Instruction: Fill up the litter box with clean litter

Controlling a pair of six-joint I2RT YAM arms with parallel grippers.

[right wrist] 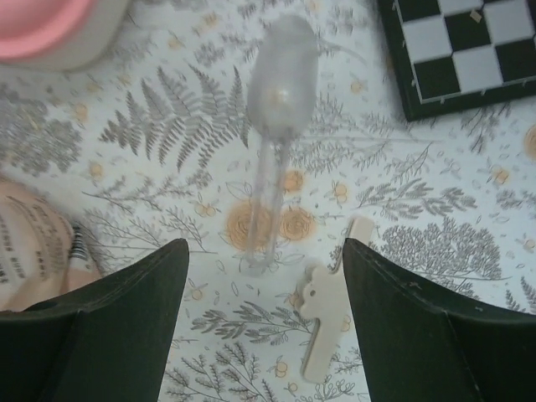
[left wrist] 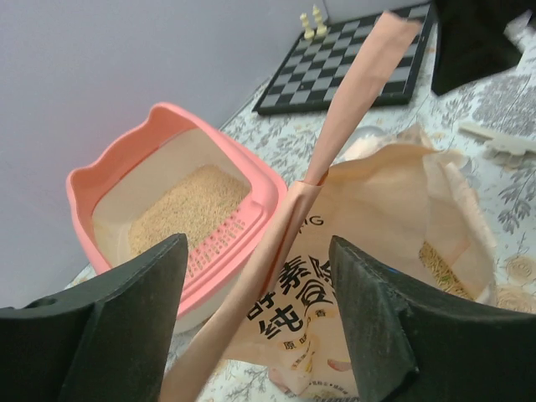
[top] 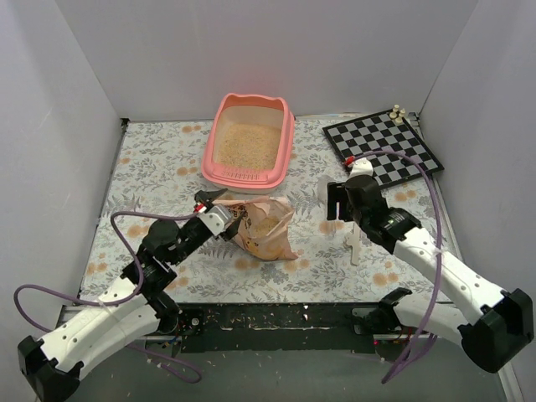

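The pink litter box (top: 219,172) stands at the back centre with a layer of pale clean litter (top: 249,145) in it. In the left wrist view the litter box (left wrist: 130,159) and its clean litter (left wrist: 188,208) lie just beyond the fingers. My left gripper (top: 216,209) is open beside the orange-tan litter bag (top: 266,226). The bag's upright top strip (left wrist: 335,142) passes loosely between the spread jaws of the left gripper (left wrist: 260,322), unpinched. The bag's mouth (left wrist: 448,264) shows litter inside. My right gripper (top: 335,203) is open above the mat, holding nothing.
A clear scoop (right wrist: 280,92) and a beige clip (right wrist: 327,331) lie on the floral mat below the right gripper (right wrist: 264,327). A chessboard (top: 383,149) with pieces on it sits at the back right. White walls close in three sides.
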